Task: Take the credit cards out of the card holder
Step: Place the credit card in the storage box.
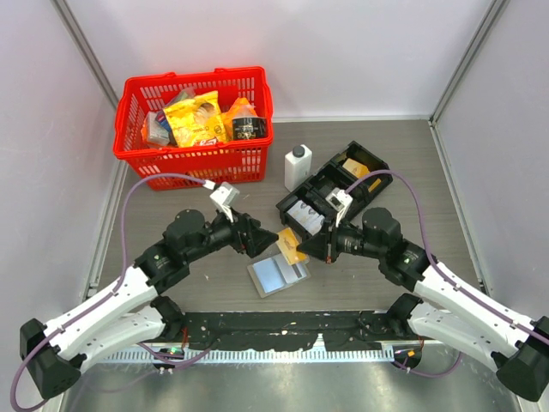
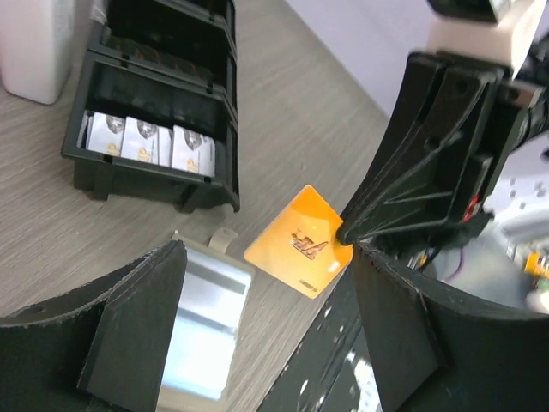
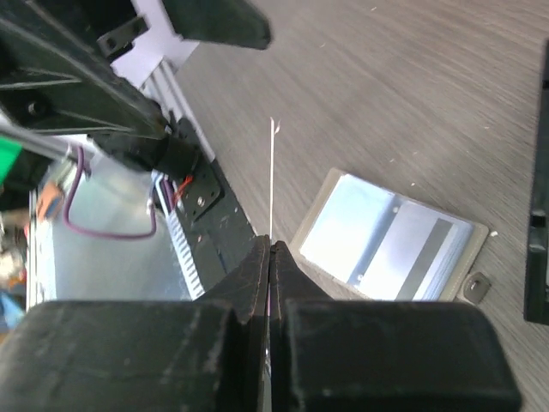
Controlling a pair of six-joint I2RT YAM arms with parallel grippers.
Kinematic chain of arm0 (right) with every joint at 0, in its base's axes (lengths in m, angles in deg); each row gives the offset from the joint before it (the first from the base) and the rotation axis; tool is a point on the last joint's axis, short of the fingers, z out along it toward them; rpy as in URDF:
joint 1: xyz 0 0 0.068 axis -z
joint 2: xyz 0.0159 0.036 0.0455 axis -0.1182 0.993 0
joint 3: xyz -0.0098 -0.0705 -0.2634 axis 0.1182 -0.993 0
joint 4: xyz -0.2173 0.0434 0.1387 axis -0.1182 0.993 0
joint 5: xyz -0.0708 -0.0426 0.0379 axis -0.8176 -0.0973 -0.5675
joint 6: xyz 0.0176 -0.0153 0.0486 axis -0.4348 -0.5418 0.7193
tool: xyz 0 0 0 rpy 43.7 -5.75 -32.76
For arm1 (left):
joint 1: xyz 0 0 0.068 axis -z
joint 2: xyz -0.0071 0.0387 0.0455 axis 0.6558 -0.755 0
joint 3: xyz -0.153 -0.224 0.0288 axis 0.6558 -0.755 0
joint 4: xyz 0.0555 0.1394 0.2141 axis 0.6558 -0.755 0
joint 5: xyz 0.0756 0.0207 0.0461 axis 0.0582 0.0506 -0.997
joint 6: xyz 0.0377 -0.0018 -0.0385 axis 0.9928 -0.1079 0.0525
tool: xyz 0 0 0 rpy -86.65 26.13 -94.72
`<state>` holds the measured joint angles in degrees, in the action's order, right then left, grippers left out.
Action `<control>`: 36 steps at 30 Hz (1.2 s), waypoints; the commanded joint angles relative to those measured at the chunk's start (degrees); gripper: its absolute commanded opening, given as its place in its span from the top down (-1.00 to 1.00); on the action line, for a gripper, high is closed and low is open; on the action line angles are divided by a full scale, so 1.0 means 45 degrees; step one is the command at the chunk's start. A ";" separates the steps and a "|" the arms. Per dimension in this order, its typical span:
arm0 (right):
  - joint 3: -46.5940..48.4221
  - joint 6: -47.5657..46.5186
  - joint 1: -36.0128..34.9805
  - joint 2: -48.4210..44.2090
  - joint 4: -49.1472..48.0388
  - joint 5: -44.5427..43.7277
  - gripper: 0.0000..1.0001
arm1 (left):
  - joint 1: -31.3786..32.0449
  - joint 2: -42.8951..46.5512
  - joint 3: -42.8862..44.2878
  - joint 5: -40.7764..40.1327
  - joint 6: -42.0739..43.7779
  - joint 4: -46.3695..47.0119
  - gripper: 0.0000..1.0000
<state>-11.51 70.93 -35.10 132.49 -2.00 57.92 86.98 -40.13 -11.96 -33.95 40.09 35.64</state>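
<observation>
Grey wood-grain table, white walls on three sides, metal posts in the corners. Red basket of snack packs at far L; white bottle beside a black compartment tray at ctr-R.

Card holder lies open flat on the table near the front, pale blue panel up. Its long axis runs roughly L-R, far end angled slightly away.

Orange card is out of the holder, up in the air just over its far edge. R gripper is clenched on it, pinching one corner. From the R wrist cam the card shows edge-on, a thin line rising from the pressed fingertips. From the L wrist cam its printed face shows, tilted diamond-wise.

L gripper is released, jaws spread w/ nothing btwn them. It faces the card from the other side, close but not touching. The holder sits on the table below both grippers, touching neither.
</observation>
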 commanded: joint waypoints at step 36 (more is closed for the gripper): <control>0.3310 0.6362 0.9543 0.9508 -0.6751 -0.4758 0.98 | -0.0651 0.2693 0.0088 -0.8390 -0.3984 -0.6923 -0.89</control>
<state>-1.55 97.09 6.40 171.31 -25.45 36.91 84.33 -27.45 -10.17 -70.97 23.35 2.33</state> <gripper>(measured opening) 0.037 0.951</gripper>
